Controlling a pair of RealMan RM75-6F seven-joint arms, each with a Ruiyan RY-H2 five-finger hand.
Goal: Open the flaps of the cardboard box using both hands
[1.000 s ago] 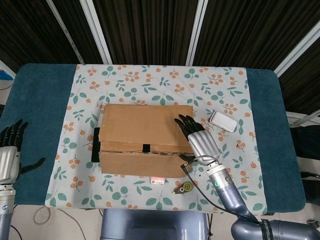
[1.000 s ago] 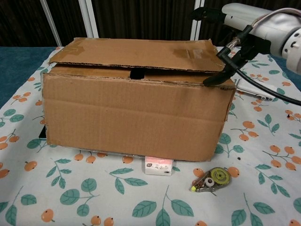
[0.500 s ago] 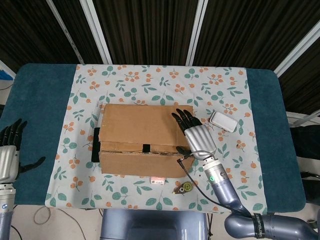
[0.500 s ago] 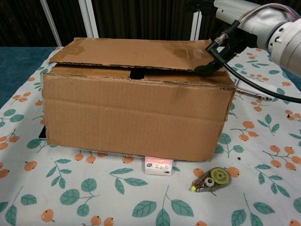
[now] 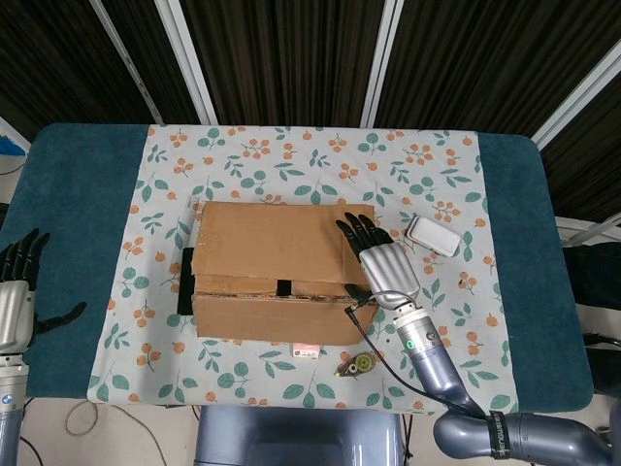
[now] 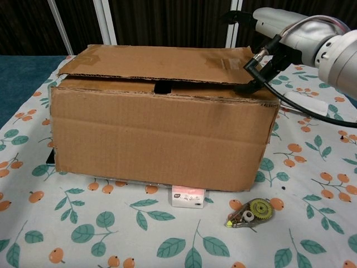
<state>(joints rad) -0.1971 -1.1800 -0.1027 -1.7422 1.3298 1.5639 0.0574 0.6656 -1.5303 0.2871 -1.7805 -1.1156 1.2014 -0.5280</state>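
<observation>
The brown cardboard box [image 5: 277,267] sits mid-table with both top flaps down. In the chest view its far flap [image 6: 162,62] lies slightly raised over the near one, and a dark gap shows between the inner flaps. My right hand [image 5: 379,260] lies flat over the box's right end, fingers spread toward the far side, holding nothing. In the chest view the right hand [image 6: 290,33] hovers at the top right corner, its thumb near the flap edge. My left hand [image 5: 16,291] is spread at the frame's left edge, well apart from the box.
A white case [image 5: 433,235] lies right of the box. A correction-tape roller [image 6: 249,212] and a small pink-and-white packet [image 6: 188,197] sit by the front edge. A black object [image 5: 184,282] pokes out under the box's left side. A floral cloth [image 5: 262,155] covers the table.
My right hand has shifted only slightly over the top's right end. The left hand has barely shifted, and the flaps look the same.
</observation>
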